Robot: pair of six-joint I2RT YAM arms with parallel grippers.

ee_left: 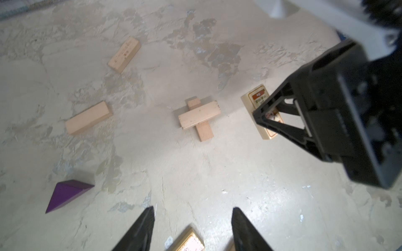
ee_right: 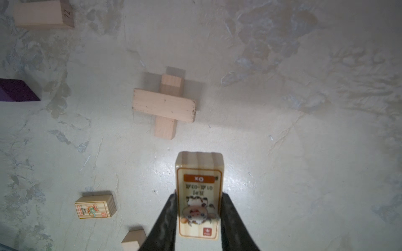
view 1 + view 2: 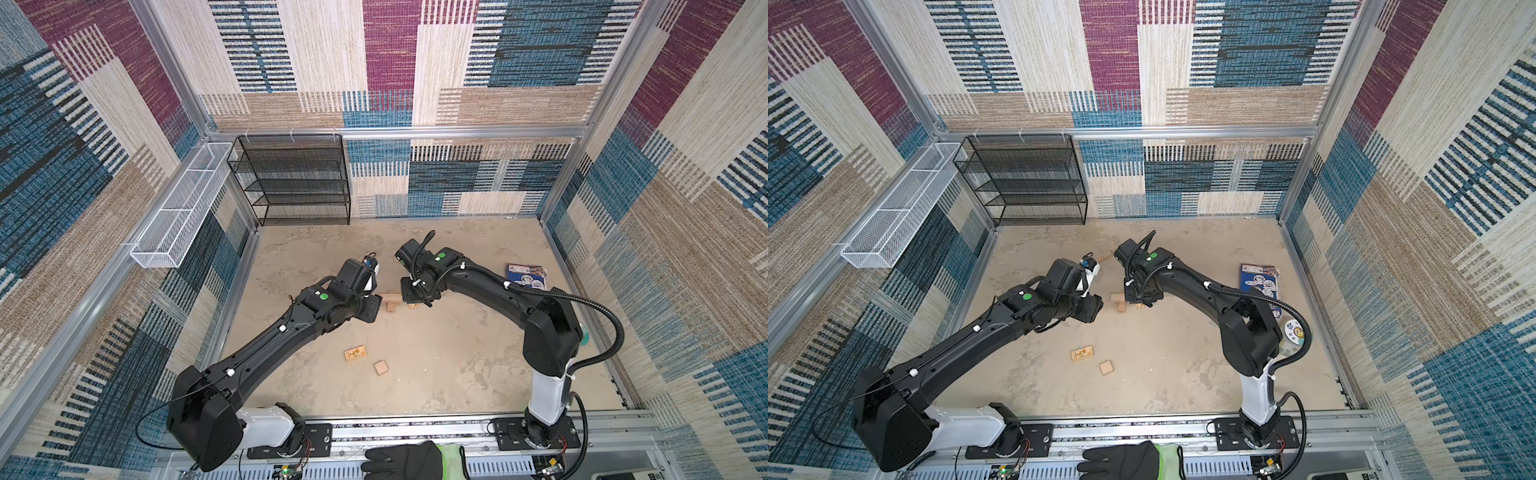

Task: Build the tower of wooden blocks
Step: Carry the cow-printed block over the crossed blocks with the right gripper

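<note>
Right gripper (image 2: 199, 196): fingers pinched on the long sides of a printed block (image 2: 199, 173), print side facing the wrist camera, its orange-banded end sticking out past the fingertips. The block is held just beside the tower, not touching it. Its underside clears the surface (image 2: 282, 152).

Left gripper (image 1: 193, 214): fingers spread, nothing between the tips. It sits on the other side of the tower from the right gripper, a little way off.

Tower (image 1: 199, 116): two plain bricks so far, the upper laid flat and crosswise on the lower, making a plus shape. It stands mid-surface between the two grippers.

Loose pieces on the surface:
- second printed block (image 3: 355, 354), flat, on the robot-base side of the tower
- cube (image 3: 381, 368), near that block, not touching
- two plain bricks, one (image 1: 88, 117) nearer the tower, the other (image 1: 125, 54) further off, both flat and apart
- purple wedge (image 1: 67, 194), lying by itself, well apart from the tower
</note>
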